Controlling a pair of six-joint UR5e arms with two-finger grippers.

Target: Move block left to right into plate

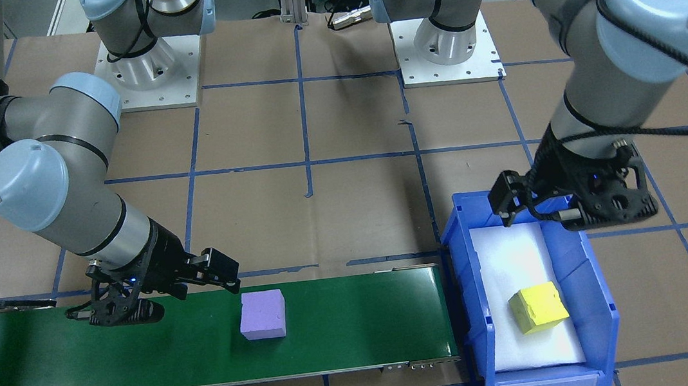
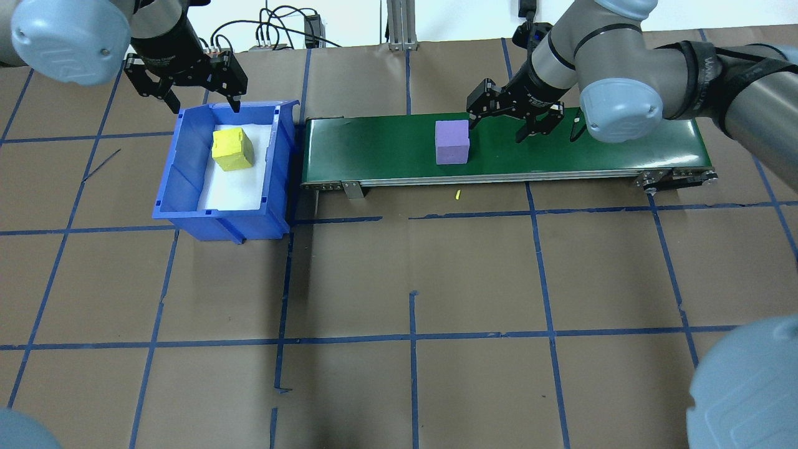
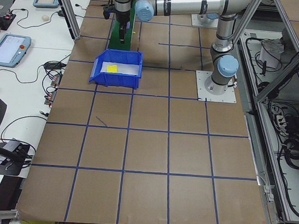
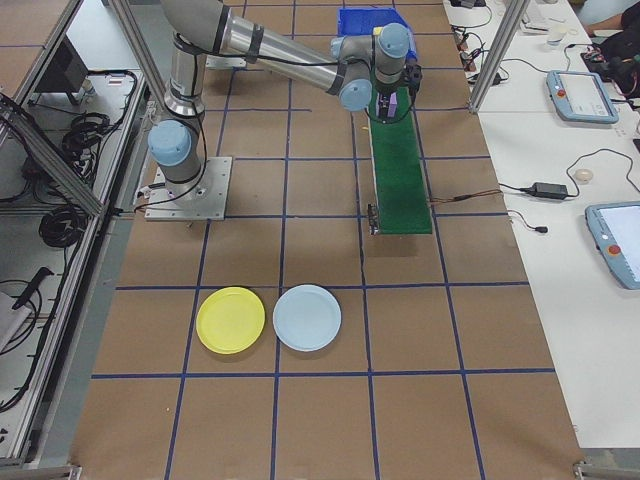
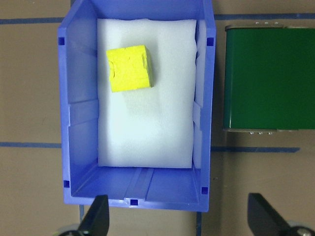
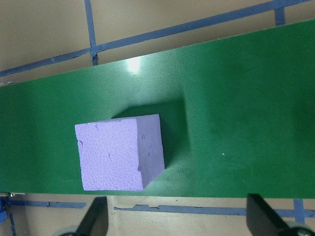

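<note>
Overhead exterior: both claws gape empty, right claw near purple block, left claw over bin.

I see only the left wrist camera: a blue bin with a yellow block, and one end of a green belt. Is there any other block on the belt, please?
Observer: Yes, a purple block sits on the green belt, toward the bin's half of it.
Operator: Is the right gripper holding it?
Observer: No. The right gripper is open above the belt, beside the block and apart from it.
Operator: Where are the plates?
Observer: A yellow plate and a light blue plate lie side by side on the table, beyond the belt's far end from the blue bin.
</note>
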